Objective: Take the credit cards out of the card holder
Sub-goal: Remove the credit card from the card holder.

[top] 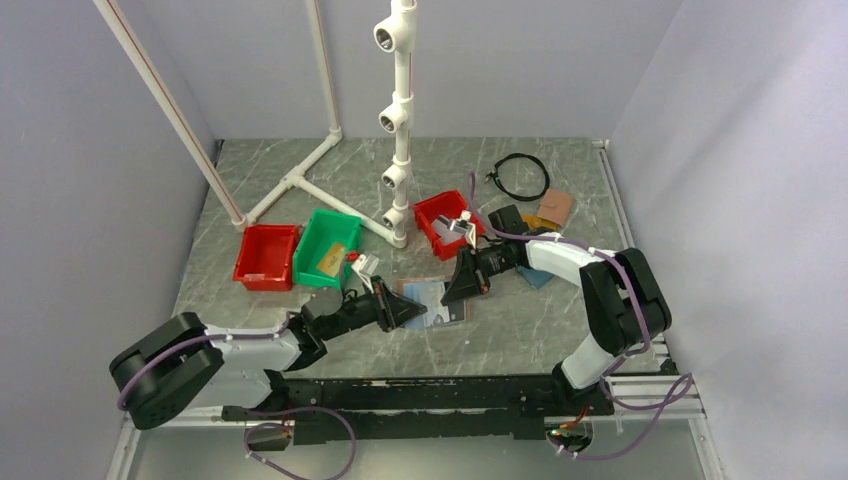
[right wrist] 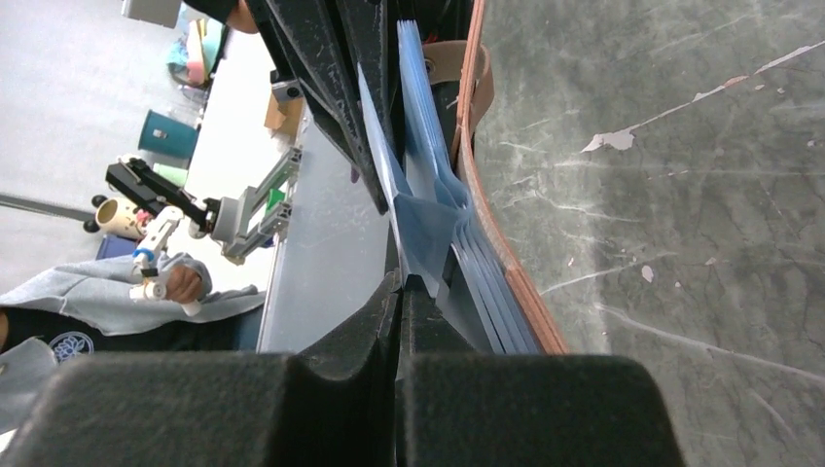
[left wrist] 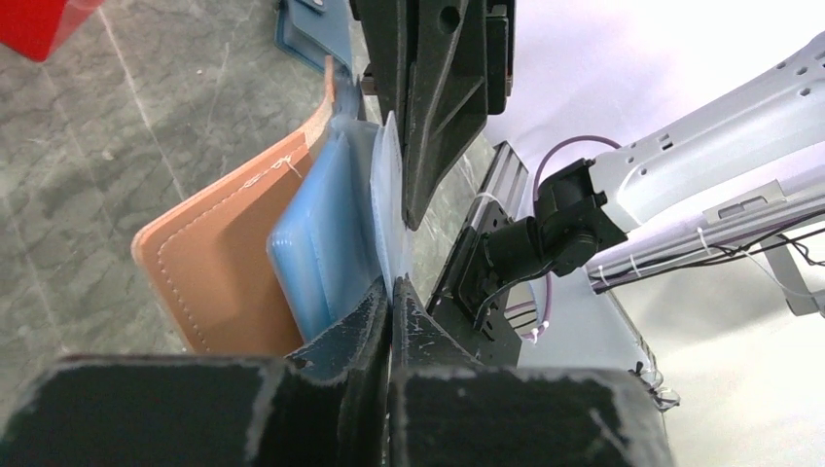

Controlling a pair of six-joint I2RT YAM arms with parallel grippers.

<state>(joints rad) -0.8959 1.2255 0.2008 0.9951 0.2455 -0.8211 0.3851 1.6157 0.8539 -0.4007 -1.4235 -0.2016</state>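
Note:
The card holder (top: 436, 301) is held open above the table between my two grippers, tan leather outside and light blue lining inside. In the left wrist view the holder (left wrist: 229, 263) stands on edge, and my left gripper (left wrist: 391, 288) is shut on a thin pale blue-white inner sheet (left wrist: 387, 185). My right gripper (right wrist: 401, 282) is shut on the same bendy blue sheet (right wrist: 420, 219) from the opposite side, beside the leather edge (right wrist: 506, 263). The fingertips of the two grippers nearly meet in the top view, left (top: 418, 313) and right (top: 452, 292). No credit card shows plainly.
Two red bins (top: 266, 256) (top: 445, 222) and a green bin (top: 327, 246) with a tan flat item stand behind the holder. A white pipe frame (top: 400, 120) rises mid-table. A black cable loop (top: 522, 177), a brown wallet (top: 555, 207) and a blue wallet (top: 535, 278) lie at right.

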